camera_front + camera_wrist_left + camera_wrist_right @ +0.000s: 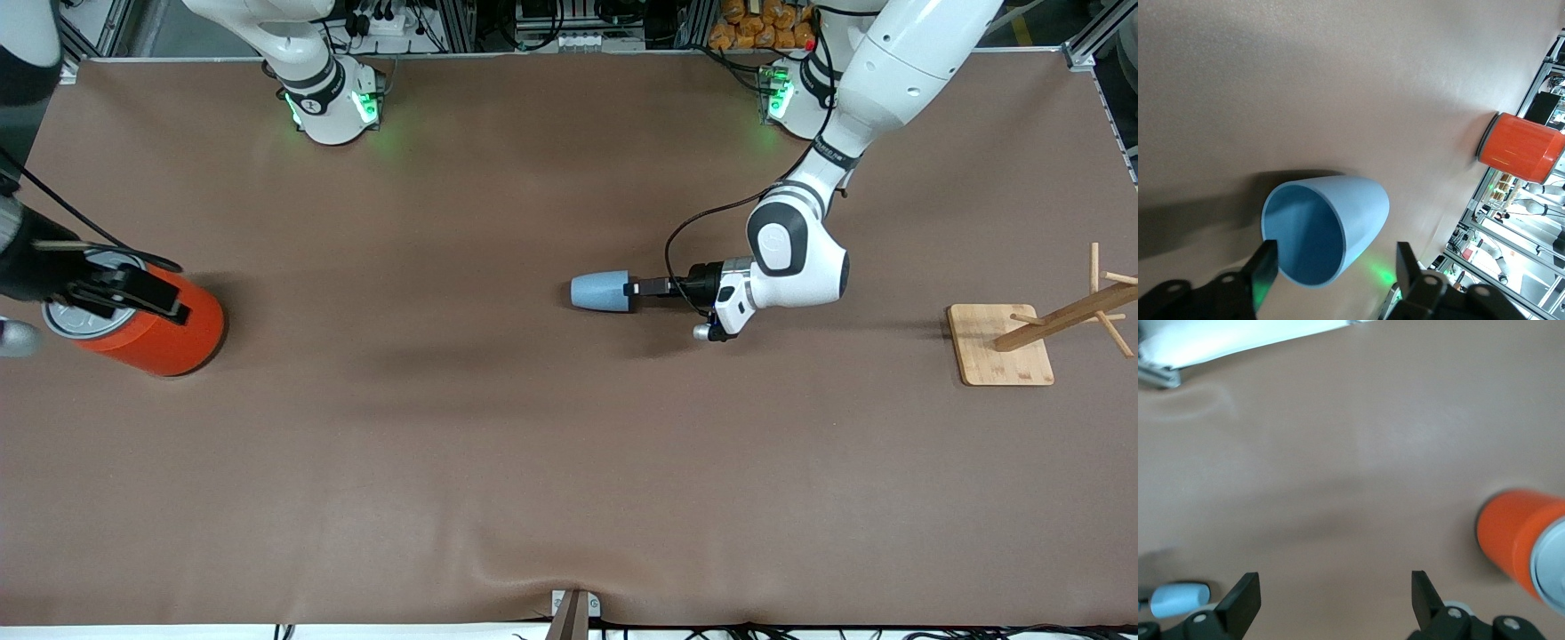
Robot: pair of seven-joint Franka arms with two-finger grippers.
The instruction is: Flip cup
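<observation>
The light-blue cup [601,292] lies on its side in the middle of the table, its open mouth turned toward the left arm's end. My left gripper [633,288] is low at that mouth. In the left wrist view the cup [1361,207] shows its hollow inside, and my left gripper [1337,257] is open with its fingers either side of the rim. One finger [1265,267] is at the rim's edge; the other stands clear of the cup wall. My right gripper [164,298] hangs over the red can, open [1336,587] and holding nothing.
A big orange-red can [169,333] with a grey lid stands at the right arm's end of the table. A wooden rack on a bamboo base [1000,345] stands at the left arm's end. The brown table cover has a fold [573,587] at the front edge.
</observation>
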